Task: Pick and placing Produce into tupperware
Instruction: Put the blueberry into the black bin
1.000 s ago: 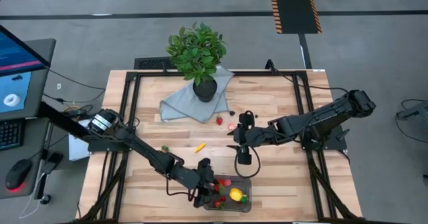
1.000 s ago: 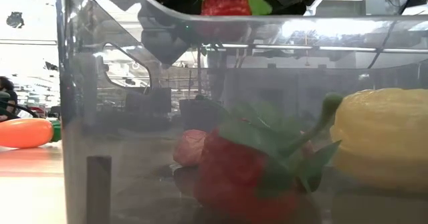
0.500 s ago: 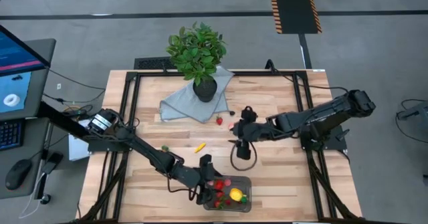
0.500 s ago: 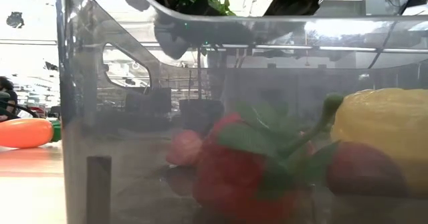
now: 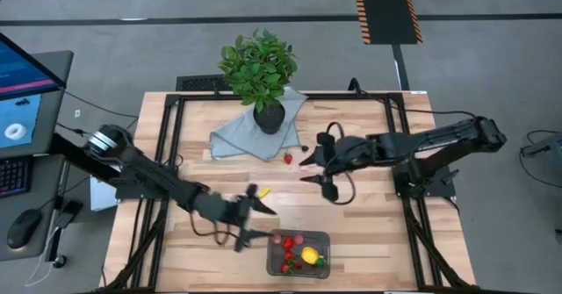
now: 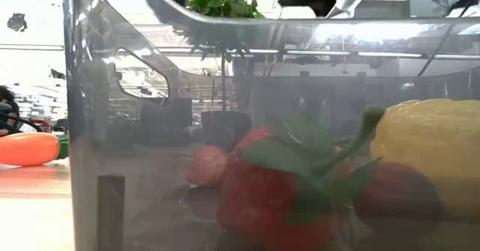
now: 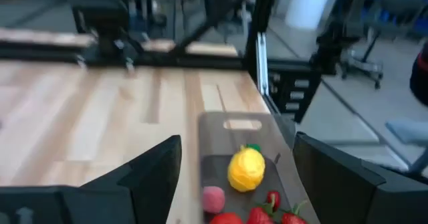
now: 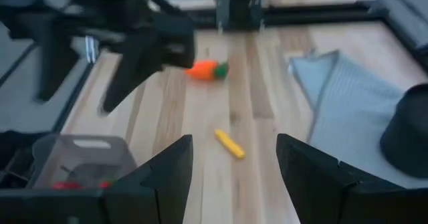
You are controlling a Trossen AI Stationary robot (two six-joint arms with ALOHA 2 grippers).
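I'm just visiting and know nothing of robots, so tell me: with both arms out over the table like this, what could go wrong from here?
1. The left gripper and the right gripper both have open fingers near the small yellow banana; reaching together, the arms might collide.
2. The tupperware sits at the table's front edge; a nudge could push it off.
3. The strawberry beside the cloth may be overlooked.

Even bright overhead light; both wrist views motion-blurred, low view hazy.
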